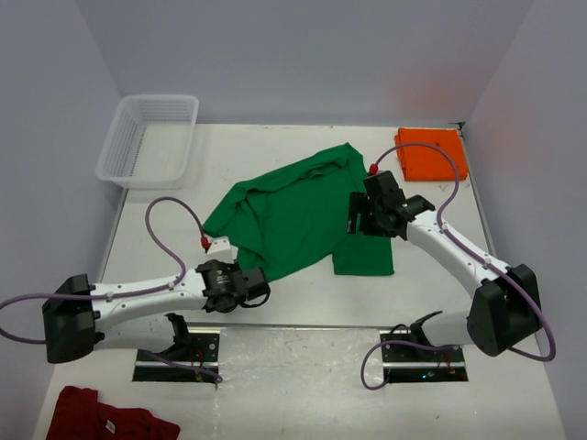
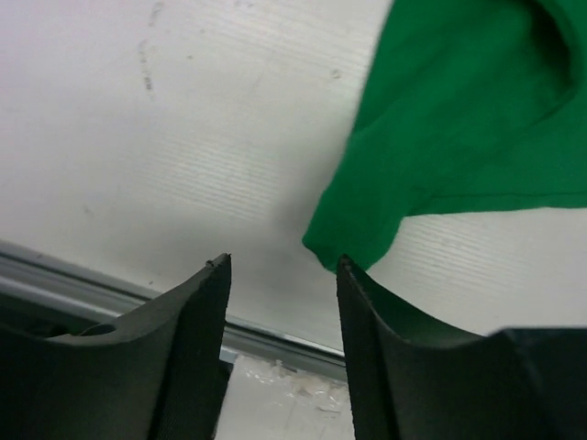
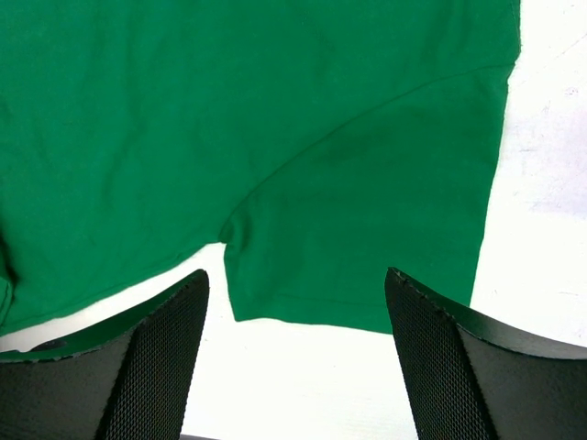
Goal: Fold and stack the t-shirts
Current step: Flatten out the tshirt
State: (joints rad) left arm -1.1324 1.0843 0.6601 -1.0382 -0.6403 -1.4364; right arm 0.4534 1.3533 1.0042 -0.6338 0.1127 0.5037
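**Folding the green t-shirt (image 1: 303,215).** It lies crumpled on the surface (image 1: 303,298). The left claw (image 2: 282,268) is open and empty, with a cloth corner just ahead of one fingertip. The right claw (image 3: 295,277) gapes wide above a sleeve (nothing held). The next move probably calls for pinching the edges and spreading the cloth flat. The folded orange t-shirt (image 1: 431,154) lies beyond the right claw and a basket (image 1: 115,151) well beyond the left; neither obstructs.

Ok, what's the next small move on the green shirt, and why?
Probably lower the right arm and pinch the sleeve at its hem: its jaws hang open right above that sleeve, and the green t-shirt lies bunched, not yet flat enough to fold.
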